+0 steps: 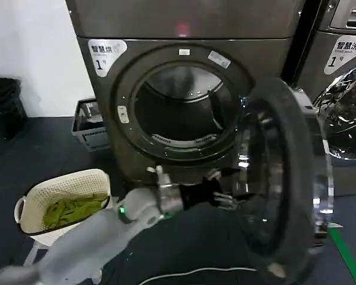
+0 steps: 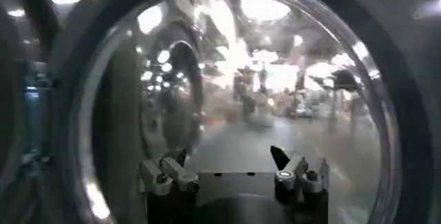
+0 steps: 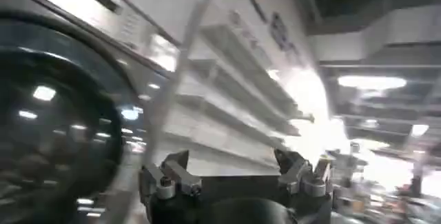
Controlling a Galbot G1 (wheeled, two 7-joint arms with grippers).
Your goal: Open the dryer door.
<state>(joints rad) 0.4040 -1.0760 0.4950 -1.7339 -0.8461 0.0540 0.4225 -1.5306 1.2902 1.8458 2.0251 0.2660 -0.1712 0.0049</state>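
Note:
The grey-bronze dryer has a white "1" sticker and a small pink light above its round opening. The dryer door stands swung out to the right, its grey inner face and dark glass turned toward the drum. My left gripper reaches from the lower left to the door's inner face, low down. Its jaws are open with nothing between them. The left wrist view has this gripper close in front of the door glass. My right gripper is open and holds nothing.
A cream basket with green cloth sits on the floor at the lower left. A grey crate stands beside the dryer. A second machine is at the right, behind the open door. A green floor line runs at the lower right.

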